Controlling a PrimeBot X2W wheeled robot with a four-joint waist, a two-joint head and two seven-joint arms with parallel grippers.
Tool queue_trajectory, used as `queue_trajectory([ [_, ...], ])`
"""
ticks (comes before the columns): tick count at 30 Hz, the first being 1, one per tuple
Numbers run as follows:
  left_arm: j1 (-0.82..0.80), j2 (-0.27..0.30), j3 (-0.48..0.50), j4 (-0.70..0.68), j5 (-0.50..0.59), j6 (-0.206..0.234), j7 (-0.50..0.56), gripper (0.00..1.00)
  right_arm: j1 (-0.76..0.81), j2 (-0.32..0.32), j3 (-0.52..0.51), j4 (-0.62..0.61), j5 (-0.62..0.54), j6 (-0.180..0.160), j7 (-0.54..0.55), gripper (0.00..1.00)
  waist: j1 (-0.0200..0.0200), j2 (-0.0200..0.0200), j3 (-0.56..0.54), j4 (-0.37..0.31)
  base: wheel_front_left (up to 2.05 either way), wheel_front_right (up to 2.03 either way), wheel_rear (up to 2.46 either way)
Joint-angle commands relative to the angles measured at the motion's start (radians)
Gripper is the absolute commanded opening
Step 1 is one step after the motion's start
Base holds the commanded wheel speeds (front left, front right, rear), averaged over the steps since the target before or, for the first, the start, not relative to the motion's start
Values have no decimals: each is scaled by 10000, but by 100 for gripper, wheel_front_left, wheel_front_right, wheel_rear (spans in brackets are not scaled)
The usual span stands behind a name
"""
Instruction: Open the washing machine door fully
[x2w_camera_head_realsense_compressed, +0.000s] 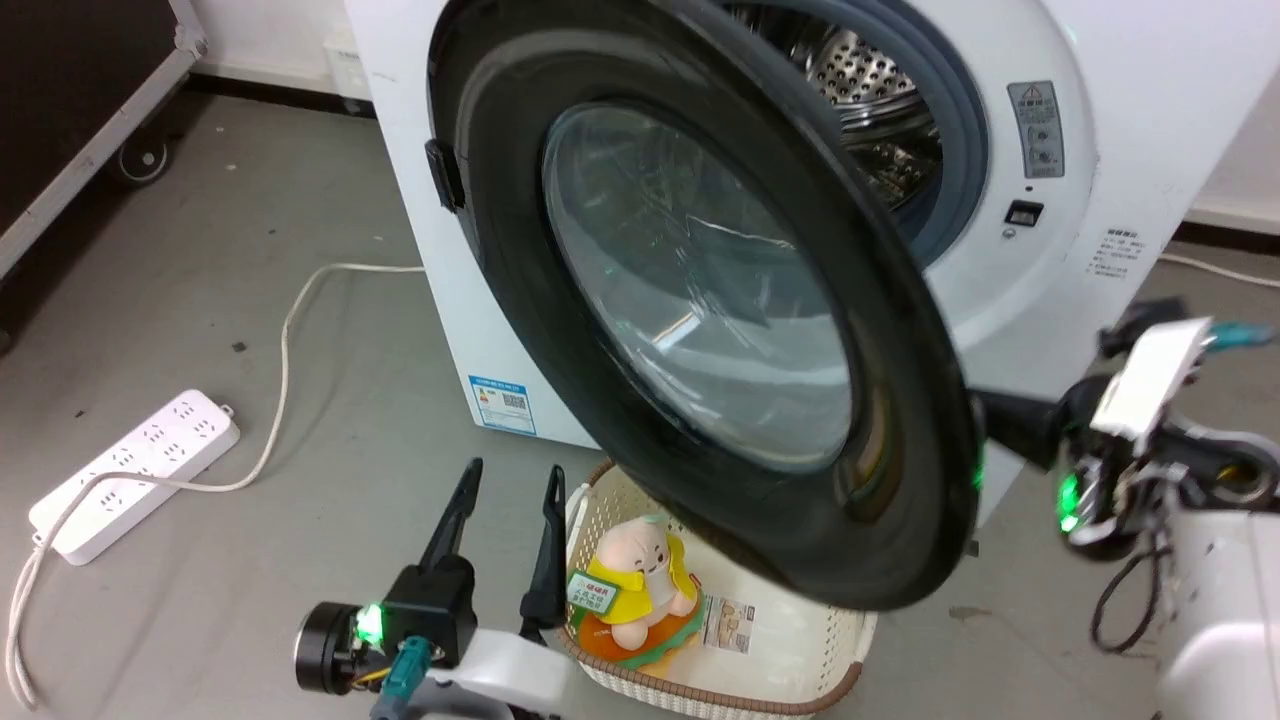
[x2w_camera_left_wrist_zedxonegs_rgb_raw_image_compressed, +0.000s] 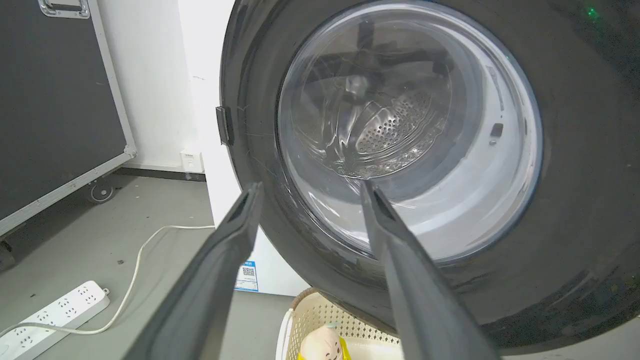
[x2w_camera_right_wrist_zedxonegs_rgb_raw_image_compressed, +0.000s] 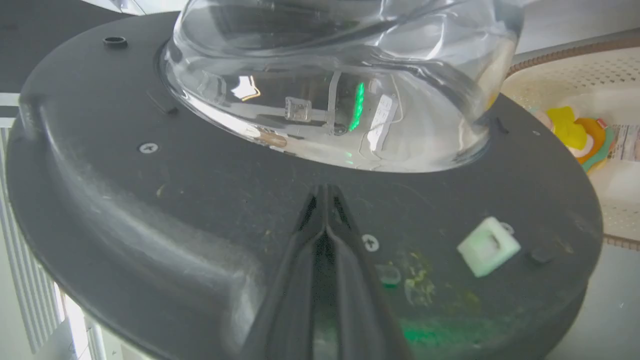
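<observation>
White power strip (x2w_camera_head_realsense_compressed: 135, 470) lies on the grey floor (x2w_camera_head_realsense_compressed: 250, 250) at the left of the head view, with its cable trailing toward the washing machine (x2w_camera_head_realsense_compressed: 1130, 150). Left gripper (x2w_camera_head_realsense_compressed: 513, 470) sits at lower centre-left, pointing up the frame. Its fingers (x2w_camera_left_wrist_zedxonegs_rgb_raw_image_compressed: 220, 260) are apart and empty. In the left wrist view they spread in front of the door's outer face.

Just right of it, a cream basket (x2w_camera_head_realsense_compressed: 720, 695) holds a plush toy (x2w_camera_head_realsense_compressed: 640, 580).

The washing machine door (x2w_camera_head_realsense_compressed: 700, 300) fills the centre of the frame. It stands partly open, with its lower edge above the basket and its handle tab (x2w_camera_head_realsense_compressed: 443, 172) on the left rim. The steel drum (x2w_camera_head_realsense_compressed: 870, 80) is exposed at upper right.

Right gripper (x2w_camera_head_realsense_compressed: 1005, 420) reaches behind the door's right edge. In the right wrist view its fingers (x2w_camera_right_wrist_zedxonegs_rgb_raw_image_compressed: 297, 285) are pressed together with nothing between them. The tips lie at the dark inner ring just below the glass bowl (x2w_camera_right_wrist_zedxonegs_rgb_raw_image_compressed: 340, 75). Contact cannot be confirmed.
</observation>
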Motion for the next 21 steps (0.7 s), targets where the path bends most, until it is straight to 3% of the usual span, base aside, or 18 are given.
queue_trajectory([
  [1,182,18,-10,38,79,-77,-53,100,378,68,366,-50,398,16,-53,0,1,0,-94,47,0,0,0],
  [11,735,25,-138,398,222,-322,-53,100,2217,68,3527,-1178,3316,16,-736,0,1,0,-405,561,0,0,0],
  [19,1010,25,-10,640,134,-388,-53,100,3482,68,5811,-2411,4549,16,-1931,0,1,0,-518,1089,0,0,0],
  [21,1030,24,6,685,86,-400,-53,100,3620,68,5985,-2632,4604,16,-2173,0,1,0,-536,1119,0,0,0],
])
